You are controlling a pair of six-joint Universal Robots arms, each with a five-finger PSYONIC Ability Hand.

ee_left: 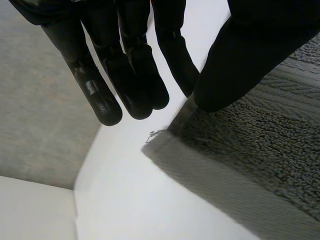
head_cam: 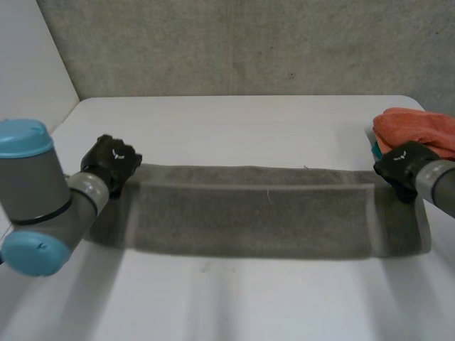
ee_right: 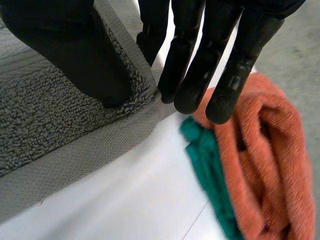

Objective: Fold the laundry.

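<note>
A long grey towel (head_cam: pixel 256 213) is stretched across the table between my two hands, its near part hanging just above the white surface. My left hand (head_cam: pixel 112 160) holds the far left corner. In the left wrist view its thumb (ee_left: pixel 235 65) lies on top of the towel (ee_left: pixel 260 150) and its fingers (ee_left: pixel 125 75) run straight past the edge. My right hand (head_cam: pixel 404 163) holds the far right corner. In the right wrist view its thumb (ee_right: pixel 75 50) lies on top of the towel (ee_right: pixel 50 125) and most of its fingers reach past the edge.
A rolled orange cloth (head_cam: pixel 419 128) lies on a green cloth (ee_right: pixel 205 160) at the table's right edge, just beyond my right hand; the orange cloth (ee_right: pixel 270 150) is close to its fingertips. A grey wall stands behind the white table (head_cam: pixel 227 121).
</note>
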